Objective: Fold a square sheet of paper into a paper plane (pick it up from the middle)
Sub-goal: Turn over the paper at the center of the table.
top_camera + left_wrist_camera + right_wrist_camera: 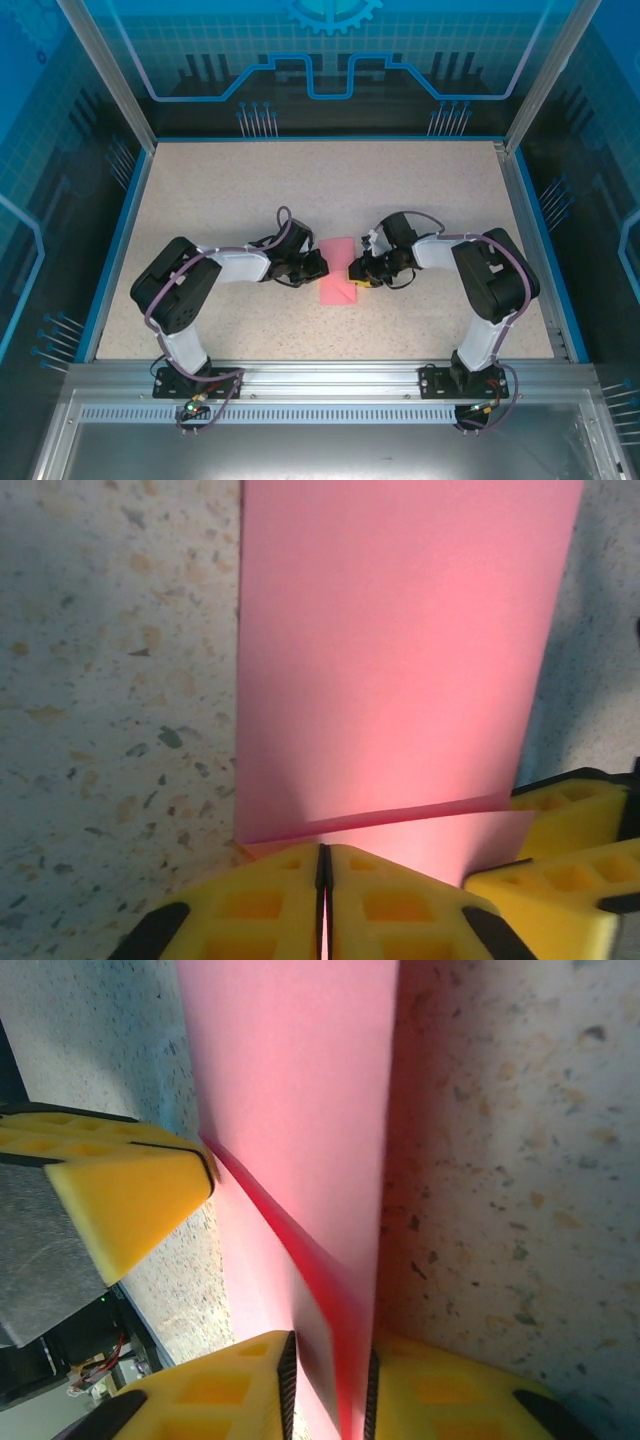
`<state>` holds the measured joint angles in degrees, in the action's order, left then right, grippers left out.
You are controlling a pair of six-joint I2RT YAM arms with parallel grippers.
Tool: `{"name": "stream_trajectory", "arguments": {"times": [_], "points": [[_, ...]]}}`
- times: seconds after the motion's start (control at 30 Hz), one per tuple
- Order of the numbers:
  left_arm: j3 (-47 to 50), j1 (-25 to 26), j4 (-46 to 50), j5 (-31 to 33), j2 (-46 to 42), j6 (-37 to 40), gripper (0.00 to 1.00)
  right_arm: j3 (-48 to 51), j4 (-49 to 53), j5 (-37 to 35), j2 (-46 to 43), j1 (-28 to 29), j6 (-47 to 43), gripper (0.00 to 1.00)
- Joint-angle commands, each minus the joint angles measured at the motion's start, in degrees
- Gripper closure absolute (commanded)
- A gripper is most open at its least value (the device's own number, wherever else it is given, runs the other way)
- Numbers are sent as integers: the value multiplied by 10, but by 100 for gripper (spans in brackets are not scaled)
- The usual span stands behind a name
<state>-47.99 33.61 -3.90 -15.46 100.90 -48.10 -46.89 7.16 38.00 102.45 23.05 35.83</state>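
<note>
Closest to the left wrist camera, the left jaws, yellow with black pads, sit pressed together at the bottom of the view. A hairline of pink shows between them, and they are closed over the fold in the sheet of paper (pixel 400 660). Just to their right, the yellow tips of the right jaws crowd in at the sheet's corner.

From the right wrist, the right jaws stand on either side of a raised strip of the paper with a narrow gap between them. Whether they press on it cannot be told. A yellow tip of the left jaws juts in from the left, touching the sheet's edge.

From above, the left arm (pixel 185 290) and right arm (pixel 490 275) bend inward from the metal rail (pixel 320 375), and their wrists overlap the sheet's two sides. Blue-lit walls (pixel 330 60) enclose the speckled beige table (pixel 220 190).

The sheet is thin and pink-red. It lies on the middle of the table between the two wrists. One layer overlaps another, its edge running straight across near the left jaws.
</note>
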Motion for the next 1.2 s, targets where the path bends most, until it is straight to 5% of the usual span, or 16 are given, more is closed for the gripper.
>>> {"name": "stream_trajectory", "arguments": {"times": [0.0,0.37,0.73,1.17], "points": [[12,1,-31,-21,-33,-11,86,9,-20,24,1,-11,3,78],[34,1,19,39,-146,-8,75,-3,24,15,-39,-16,0,94],[82,-1,64,75,-273,-18,66,-87,161,-66,-102,0,46,96],[39,-7,119,75,-284,-2,64,-186,275,-59,-99,-14,6,96]]}}
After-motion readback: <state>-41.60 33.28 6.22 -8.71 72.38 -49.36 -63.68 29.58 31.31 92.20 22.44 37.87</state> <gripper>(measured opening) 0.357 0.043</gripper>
